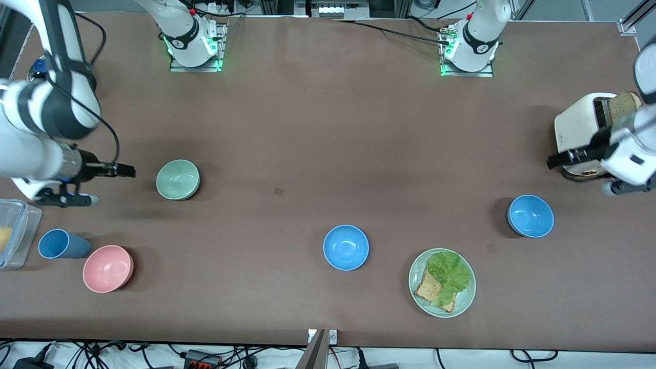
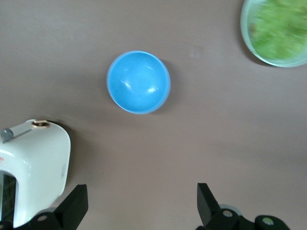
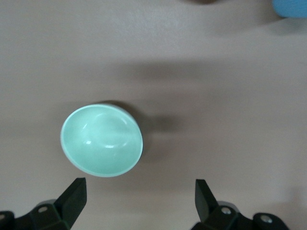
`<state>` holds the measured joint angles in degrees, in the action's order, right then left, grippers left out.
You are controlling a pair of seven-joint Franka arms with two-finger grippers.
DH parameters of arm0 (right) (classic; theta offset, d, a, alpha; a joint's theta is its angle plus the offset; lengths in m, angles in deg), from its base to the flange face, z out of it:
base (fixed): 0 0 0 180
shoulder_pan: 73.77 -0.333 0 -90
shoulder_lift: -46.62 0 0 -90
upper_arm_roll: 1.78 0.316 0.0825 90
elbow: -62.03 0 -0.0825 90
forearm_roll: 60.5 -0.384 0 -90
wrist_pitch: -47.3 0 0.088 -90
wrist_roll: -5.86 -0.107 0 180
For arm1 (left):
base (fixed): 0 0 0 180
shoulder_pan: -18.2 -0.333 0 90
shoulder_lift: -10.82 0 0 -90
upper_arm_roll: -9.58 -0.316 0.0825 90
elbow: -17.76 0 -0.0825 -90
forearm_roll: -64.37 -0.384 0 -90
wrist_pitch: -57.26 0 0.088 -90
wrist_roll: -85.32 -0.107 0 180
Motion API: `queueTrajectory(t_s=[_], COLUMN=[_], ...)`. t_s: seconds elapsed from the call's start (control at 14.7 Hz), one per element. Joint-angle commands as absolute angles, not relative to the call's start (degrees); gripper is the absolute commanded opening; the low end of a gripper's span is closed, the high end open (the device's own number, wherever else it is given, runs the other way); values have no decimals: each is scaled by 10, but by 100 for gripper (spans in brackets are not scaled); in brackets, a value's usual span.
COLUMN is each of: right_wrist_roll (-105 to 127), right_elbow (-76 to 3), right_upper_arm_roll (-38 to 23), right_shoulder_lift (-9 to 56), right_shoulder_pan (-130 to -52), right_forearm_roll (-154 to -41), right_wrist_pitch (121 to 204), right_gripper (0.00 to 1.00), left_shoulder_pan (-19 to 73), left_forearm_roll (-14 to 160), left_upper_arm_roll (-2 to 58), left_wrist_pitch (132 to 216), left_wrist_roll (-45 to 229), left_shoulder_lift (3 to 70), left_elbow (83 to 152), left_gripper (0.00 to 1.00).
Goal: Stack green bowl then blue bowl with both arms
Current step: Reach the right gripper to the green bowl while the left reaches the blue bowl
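While both of my arms hang in the air with nothing in them, I take the central blue bowl (image 1: 346,247) as my landmark: small, round, glossy, standing upright with its mouth up, and being round it has no long axis. Nearer the front camera than it, toward my left arm's end, lies a wide flat pale-green plate (image 1: 464,302) carrying crinkled lettuce (image 1: 448,274) and a coarse brown slice of bread (image 1: 429,288). Also nearer the camera, but well apart toward my right arm's end, sit a glossy pink bowl (image 1: 107,268) and, just beside it, a taller blue cup (image 1: 61,244), with a clear plastic box (image 1: 23,233) at the table edge. Slightly farther from the camera than the landmark, toward my left arm's end, a second blue bowl (image 1: 531,216) stands mouth up; my left wrist view shows it smooth and shiny. Farther again, toward my right arm's end, the green bowl (image 1: 178,179) rests upright on the matte brown table (image 1: 328,128), pale mint and gleaming. My right gripper (image 1: 125,170) hovers just beside that green bowl, its fingers (image 3: 72,199) spread wide and apart from it. My left gripper (image 1: 556,160) hangs by the cream, rounded toaster (image 1: 579,128), which holds a brown slice (image 1: 622,105); its fingers (image 2: 74,206) are likewise spread, gripping nothing.
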<state>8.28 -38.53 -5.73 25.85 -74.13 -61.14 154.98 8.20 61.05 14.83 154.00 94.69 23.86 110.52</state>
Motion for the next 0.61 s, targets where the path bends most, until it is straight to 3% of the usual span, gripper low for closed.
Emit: queueTrajectory(t_s=[0.0,0.2,0.54], right_wrist_roll=[84,83,83], right_elbow=[-379,-379,-394], right_upper_arm_roll=[-56,-55,-45], right_shoulder_lift=[202,161,144], right_shoulder_pan=[-748,-751,-751], right_forearm_roll=[-606,-610,-611], right_wrist_pitch=[1587,1605,1604], right_gripper=[100,100,100], left_shoulder_pan=[56,31,14], left_forearm_roll=[589,589,589], left_upper_arm_roll=[152,151,151], left_wrist_pitch=[1588,1689,1769], left_wrist_roll=[915,901,881], left_shoulder_lift=[297,354,415], left_elbow=[1095,1103,1126], left_gripper=[100,100,100])
